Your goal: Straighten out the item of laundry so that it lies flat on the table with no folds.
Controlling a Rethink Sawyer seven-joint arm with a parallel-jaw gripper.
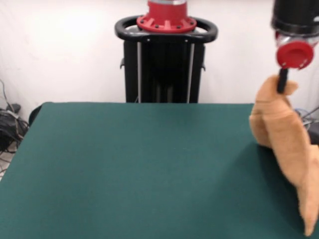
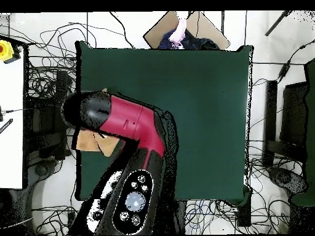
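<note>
The gripper hangs above the right edge of the table in the front view, below the arm's black wrist and a red round part. Only one dark finger shows, and its lower end is visible in front of the top of the towel. The orange-tan cloth bunches up around that finger into a peak, so the gripper appears to be clamped on the towel's upper end, though the second finger is hidden by the cloth.

From that peak the towel hangs downward in a long, folded drape. It is lifted, not flat: the fabric is doubled lengthwise with deep vertical creases. Its bulk sits along the table's right edge in the front view, with the upper lobe resting over the green top near the far right corner and the lower tail running down towards the near right corner, partly cut off by the picture's border.

In the overhead view the red and black arm reaches from the bottom across the table's left edge and covers nearly all of the towel; only small tan patches show beneath it, at the left edge of the green top. The gripper itself is hidden under the arm in this view.

The robot's pedestal stands behind the far edge.
</note>
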